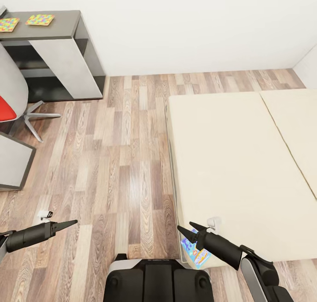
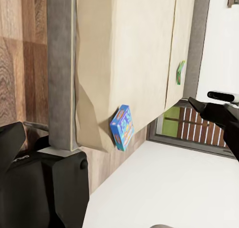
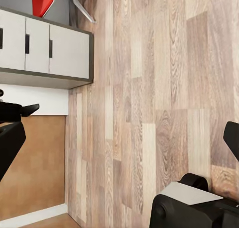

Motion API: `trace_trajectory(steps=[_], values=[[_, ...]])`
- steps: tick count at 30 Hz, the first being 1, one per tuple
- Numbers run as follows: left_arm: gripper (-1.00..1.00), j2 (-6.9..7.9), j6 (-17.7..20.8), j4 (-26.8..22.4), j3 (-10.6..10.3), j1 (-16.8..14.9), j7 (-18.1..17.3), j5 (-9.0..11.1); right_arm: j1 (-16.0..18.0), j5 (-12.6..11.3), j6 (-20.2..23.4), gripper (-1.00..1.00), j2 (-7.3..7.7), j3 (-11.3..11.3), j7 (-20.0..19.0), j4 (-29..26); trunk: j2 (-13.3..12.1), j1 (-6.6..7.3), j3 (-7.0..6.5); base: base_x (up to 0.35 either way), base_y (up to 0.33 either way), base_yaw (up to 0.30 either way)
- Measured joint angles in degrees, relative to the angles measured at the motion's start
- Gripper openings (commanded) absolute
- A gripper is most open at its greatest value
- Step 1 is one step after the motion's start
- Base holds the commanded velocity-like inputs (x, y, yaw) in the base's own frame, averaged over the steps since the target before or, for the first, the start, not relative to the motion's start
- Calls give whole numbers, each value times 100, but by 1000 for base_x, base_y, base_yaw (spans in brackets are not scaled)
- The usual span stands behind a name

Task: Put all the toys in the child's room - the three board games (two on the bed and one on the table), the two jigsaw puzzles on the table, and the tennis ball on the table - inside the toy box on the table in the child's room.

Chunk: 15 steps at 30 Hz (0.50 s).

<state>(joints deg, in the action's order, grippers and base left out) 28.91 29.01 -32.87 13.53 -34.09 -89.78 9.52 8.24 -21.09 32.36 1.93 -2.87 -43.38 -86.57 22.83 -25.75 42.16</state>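
Two multicoloured jigsaw puzzles (image 1: 9,24) (image 1: 40,20) lie on the dark grey section of the table (image 1: 66,22) at the far left. The bed (image 1: 229,161) with its beige mattress fills the right side. A bright blue board game (image 1: 196,252) (image 2: 122,127) lies on the bed's near corner, partly under my right gripper (image 1: 185,226), which hangs open just above it. A white-and-green board game (image 2: 179,72) lies at the mattress's far edge. My left gripper (image 1: 70,224) is open over the floor, holding nothing. The toy box and tennis ball are out of view.
A red-seated swivel chair (image 1: 6,108) stands before the table. A grey cabinet (image 1: 13,161) juts in at the left. The small white camera on my left arm is over the wood-plank floor (image 1: 123,152) between table and bed. White walls close the back.
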Motion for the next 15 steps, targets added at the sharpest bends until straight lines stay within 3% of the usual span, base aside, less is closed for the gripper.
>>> trace_trajectory(steps=[15], values=[[100, -2, 0, 0, 0, 0, 0, -1, 0, -1, 0, 100, 0, 3, -6, 2, 0, 0, -92, -14, 0, 0]])
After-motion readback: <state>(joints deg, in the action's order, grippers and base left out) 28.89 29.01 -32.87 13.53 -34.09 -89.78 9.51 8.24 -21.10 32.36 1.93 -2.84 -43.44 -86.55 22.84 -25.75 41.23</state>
